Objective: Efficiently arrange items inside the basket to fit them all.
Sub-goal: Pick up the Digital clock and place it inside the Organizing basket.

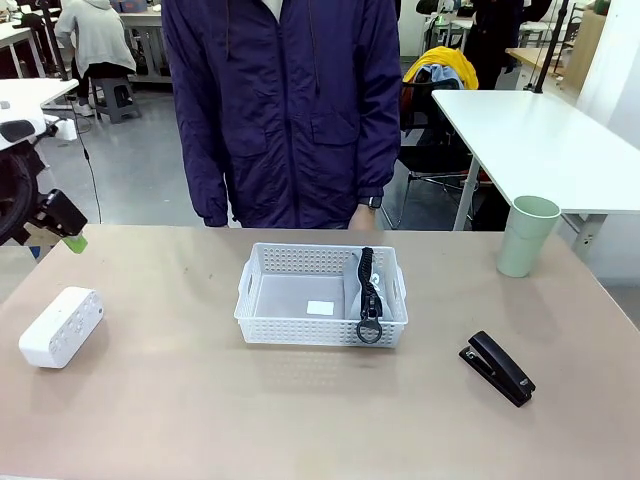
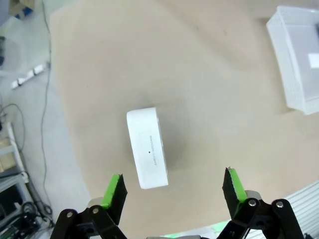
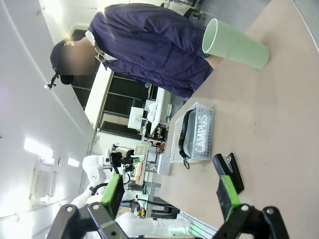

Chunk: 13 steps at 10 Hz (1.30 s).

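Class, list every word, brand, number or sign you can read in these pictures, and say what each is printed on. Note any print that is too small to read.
"CAMPUS": large letters, sideways in the right wrist view, on the end wall of the basket.
Small print on the white box: too small to read.
White label on the basket floor: nothing legible.

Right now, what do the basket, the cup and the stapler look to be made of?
Basket: white moulded plastic, matte, judging by its perforated walls and cut-out handles. Cup: pale green, smooth, likely plastic. Stapler: black casing with a slight sheen, probably plastic or painted metal; unclear which.
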{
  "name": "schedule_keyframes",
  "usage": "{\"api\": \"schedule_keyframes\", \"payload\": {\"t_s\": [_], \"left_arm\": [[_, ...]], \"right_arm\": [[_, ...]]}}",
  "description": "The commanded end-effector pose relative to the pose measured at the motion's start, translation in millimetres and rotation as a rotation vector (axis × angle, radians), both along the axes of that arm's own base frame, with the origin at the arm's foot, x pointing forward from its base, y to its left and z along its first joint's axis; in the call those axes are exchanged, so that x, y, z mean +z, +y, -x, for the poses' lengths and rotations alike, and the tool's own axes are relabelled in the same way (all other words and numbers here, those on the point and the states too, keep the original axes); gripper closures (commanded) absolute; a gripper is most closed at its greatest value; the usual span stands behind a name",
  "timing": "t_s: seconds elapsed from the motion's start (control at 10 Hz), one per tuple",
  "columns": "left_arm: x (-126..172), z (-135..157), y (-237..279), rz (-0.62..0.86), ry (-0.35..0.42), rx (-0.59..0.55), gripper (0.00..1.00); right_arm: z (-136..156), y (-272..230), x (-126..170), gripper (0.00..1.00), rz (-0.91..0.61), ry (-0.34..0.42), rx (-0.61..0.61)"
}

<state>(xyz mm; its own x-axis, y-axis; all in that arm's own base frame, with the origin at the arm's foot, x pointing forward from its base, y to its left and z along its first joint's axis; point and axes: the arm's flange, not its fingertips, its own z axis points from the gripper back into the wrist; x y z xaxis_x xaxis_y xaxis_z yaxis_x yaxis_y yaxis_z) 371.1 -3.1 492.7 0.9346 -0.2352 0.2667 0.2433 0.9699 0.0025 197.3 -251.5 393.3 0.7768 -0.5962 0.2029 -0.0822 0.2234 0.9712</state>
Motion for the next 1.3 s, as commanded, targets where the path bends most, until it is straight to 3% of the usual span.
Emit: {"api": "schedule_keyframes", "payload": {"t_s": [0.0, 0.4, 0.5, 0.9, 1.2], "left_arm": [[-15.8, -14.4, 12.6, 0.003, 0.079, -0.054, 0.0], [-72.7, -24.4, 27.0, -0.04, 0.223, 0.087, 0.0], [-88.1, -23.7, 23.6, -0.039, 0.281, 0.058, 0.0], [-118.9, -32.8, 28.6, -0.137, 0.296, 0.107, 0.0], [-137.4, -42.6, 44.4, -0.075, 0.333, 0.085, 0.0]], "right_arm": [[-2.6, -1.1, 3.3, 0.0, 0.004, -0.039, -0.008], [-2.6, -1.1, 3.3, 0.0, 0.004, -0.039, -0.008], [-2.6, -1.1, 3.3, 0.0, 0.004, -0.039, -0.008], [-2.6, -1.1, 3.3, 0.0, 0.004, -0.039, -0.008], [-2.6, -1.1, 3.3, 0.0, 0.004, -0.039, -0.008]]}}
